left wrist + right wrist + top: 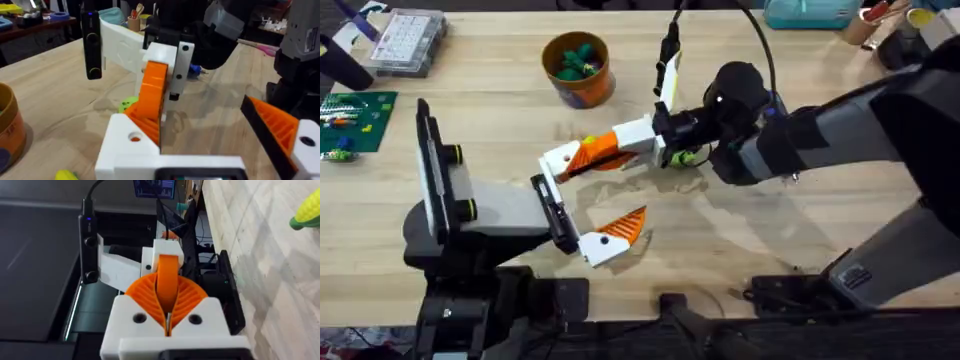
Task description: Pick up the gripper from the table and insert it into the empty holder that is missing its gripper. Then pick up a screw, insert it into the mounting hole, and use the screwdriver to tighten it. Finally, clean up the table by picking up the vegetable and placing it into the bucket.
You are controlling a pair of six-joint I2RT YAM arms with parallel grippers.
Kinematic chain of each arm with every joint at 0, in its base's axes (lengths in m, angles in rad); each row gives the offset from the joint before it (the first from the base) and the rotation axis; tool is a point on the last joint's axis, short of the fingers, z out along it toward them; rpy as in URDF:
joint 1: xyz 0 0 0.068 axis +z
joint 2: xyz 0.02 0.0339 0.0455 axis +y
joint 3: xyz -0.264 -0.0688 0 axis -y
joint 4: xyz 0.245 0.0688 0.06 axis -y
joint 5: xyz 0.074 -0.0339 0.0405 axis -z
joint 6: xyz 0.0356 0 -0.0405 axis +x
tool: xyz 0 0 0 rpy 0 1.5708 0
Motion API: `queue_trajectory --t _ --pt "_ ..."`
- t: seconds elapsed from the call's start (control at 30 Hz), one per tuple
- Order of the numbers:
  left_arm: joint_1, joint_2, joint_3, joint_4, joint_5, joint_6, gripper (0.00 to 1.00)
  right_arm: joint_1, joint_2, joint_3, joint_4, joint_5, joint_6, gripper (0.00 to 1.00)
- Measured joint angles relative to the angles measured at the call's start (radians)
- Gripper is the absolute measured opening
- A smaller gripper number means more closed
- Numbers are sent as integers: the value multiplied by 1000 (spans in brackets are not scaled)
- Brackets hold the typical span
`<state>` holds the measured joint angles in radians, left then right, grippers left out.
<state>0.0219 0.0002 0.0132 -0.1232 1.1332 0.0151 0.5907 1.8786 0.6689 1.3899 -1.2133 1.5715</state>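
Where right hand (582, 160) clamps gripper (600, 150), holder (560, 160) half-hidden.

Orange gripper (603, 147) against white holder (560, 160)

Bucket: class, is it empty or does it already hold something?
Not empty. In the overhead view the bucket holds green items; what they are cannot be told.

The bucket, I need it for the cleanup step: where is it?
In the overhead view the orange bucket stands at the table's far side, left of centre, beyond the right gripper.
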Motion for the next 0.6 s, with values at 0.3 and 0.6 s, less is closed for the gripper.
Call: queue_trajectory --t 0.3,0.6 --pt "0 0 0 0 0 0 987 0 0 0 0 0 0 20" --pt "0 0 0 0 0 3 986 0 0 1 0 0 0 13"
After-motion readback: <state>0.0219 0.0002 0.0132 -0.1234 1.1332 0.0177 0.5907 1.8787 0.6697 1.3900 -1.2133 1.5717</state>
